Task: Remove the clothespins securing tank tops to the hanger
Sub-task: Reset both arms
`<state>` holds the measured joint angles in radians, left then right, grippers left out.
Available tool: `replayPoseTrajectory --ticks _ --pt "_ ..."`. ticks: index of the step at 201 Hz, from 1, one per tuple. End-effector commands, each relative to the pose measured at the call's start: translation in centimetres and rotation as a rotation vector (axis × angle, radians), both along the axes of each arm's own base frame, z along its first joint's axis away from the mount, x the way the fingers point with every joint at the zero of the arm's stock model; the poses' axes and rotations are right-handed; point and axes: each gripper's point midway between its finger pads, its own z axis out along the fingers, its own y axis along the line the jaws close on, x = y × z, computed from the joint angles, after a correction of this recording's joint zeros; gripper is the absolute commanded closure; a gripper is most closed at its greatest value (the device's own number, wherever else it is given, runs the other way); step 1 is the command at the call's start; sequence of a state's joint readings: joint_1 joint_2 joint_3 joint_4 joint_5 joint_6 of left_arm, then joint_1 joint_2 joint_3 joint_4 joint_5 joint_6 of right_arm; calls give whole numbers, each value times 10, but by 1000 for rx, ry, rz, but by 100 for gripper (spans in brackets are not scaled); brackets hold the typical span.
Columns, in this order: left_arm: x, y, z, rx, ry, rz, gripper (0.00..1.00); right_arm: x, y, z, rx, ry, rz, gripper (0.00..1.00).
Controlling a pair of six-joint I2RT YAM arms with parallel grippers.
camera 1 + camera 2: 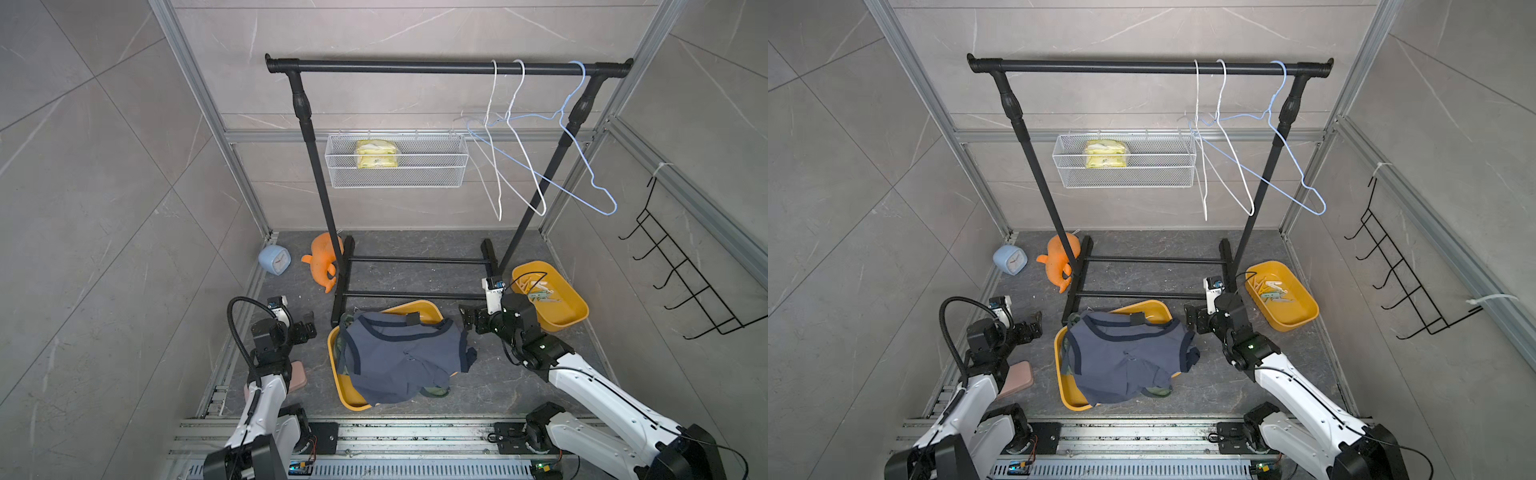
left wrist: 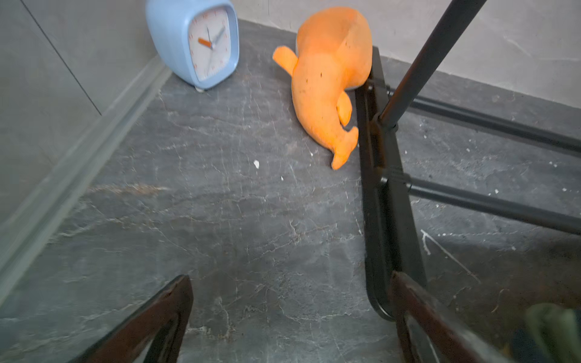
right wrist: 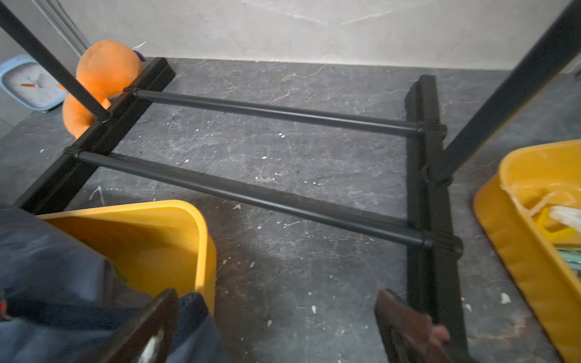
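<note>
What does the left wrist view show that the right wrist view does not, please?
Only the left wrist view shows the open left gripper and the orange plush toy whole, tail included. Only the right wrist view shows the open right gripper, the slate blue tank top draped over a yellow tray, and a second yellow tray holding clothespins. Both show the blue clock, the plush toy and the black rack's base on the dark floor.
</note>
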<state>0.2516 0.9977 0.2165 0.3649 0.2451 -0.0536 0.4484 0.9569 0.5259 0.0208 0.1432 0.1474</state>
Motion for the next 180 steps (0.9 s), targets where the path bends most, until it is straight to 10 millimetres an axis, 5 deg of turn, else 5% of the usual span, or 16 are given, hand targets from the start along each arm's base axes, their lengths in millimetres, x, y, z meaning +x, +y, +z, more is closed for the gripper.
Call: replayPoseTrajectory --ticks 1,43,84,121,180 --pt "35 -1 39 2 -255 -46 0 15 -31 8 -60 -195 -159 0" --pt "51 -1 30 -12 -266 -91 0 24 -76 10 -106 -328 -385 0" --pt "56 0 24 -16 -263 -87 0 44 -99 -40 -187 -224 -446 0" --pt "56 0 24 -13 -260 -85 0 57 -121 -41 -161 -260 -492 0" --pt "56 -17 9 108 -238 -92 0 68 -116 -59 -123 -202 -414 0"
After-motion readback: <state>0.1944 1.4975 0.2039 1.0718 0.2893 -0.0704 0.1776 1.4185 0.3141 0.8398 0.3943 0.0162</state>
